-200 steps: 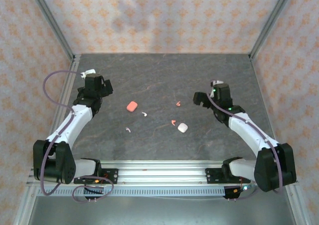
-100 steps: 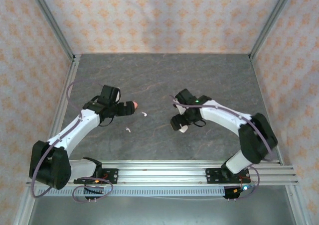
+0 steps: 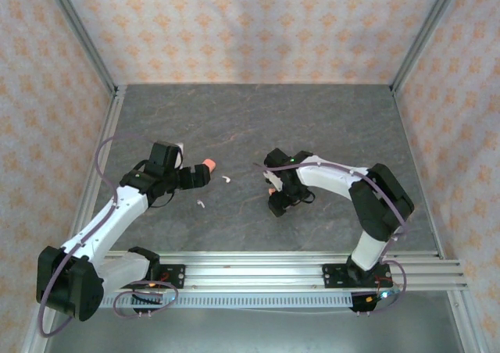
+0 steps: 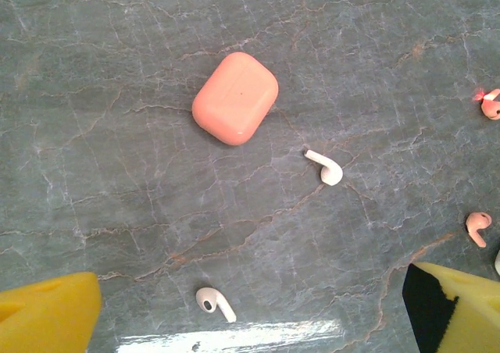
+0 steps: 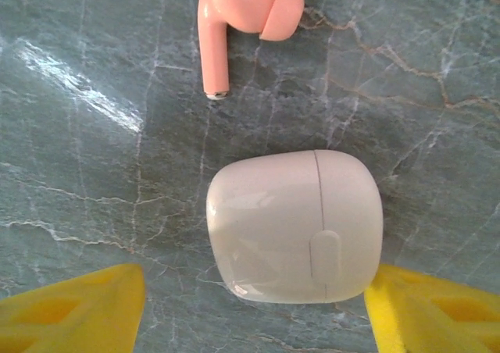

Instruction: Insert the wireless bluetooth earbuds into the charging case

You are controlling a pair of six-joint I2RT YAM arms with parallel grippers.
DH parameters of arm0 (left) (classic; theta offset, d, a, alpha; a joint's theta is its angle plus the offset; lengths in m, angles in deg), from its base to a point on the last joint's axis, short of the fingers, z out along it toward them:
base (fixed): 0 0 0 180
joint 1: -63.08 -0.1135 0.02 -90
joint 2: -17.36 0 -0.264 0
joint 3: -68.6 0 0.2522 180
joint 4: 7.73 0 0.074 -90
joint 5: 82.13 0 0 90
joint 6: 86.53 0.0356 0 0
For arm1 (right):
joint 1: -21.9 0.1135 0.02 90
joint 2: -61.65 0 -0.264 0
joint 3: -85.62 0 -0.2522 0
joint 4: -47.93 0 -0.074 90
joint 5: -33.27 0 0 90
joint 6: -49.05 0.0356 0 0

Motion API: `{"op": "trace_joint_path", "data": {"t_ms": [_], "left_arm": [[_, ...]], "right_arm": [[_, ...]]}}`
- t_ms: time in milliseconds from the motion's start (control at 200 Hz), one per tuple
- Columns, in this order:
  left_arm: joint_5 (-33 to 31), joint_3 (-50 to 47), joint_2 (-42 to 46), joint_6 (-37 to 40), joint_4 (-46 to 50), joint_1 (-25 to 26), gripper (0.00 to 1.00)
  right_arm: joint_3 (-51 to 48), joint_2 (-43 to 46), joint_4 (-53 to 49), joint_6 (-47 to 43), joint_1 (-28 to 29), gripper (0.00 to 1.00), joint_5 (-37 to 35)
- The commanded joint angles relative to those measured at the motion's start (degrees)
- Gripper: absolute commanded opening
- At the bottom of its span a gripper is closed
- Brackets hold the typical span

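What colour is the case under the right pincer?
White case; clearest in the right wrist view.

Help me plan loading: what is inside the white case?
The white case lies shut, seam closed, so its inside is hidden. A pink earbud lies outside, beside it.

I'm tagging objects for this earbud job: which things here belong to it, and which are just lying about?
Belongs to the job:
pink case
white case
white earbud
second white earbud
pink earbud
second pink earbud

Just surroundings:
table
metal rail
patterned walls
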Motion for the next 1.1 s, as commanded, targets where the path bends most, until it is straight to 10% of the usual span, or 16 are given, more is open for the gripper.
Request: {"op": "trace_joint_path", "data": {"t_ms": [0, 1096], "left_arm": [[0.86, -0.90, -0.24, -1.29, -0.64, 0.51, 0.99], [6.37, 0.23, 10.25, -0.34, -3.49, 0.45, 0.92]], "right_arm": [[0.64, -1.09, 0.15, -0.92, 0.29, 0.73, -2.21], [1.52, 15.64, 10.10, -2.18, 6.04, 0.41, -2.33]]}}
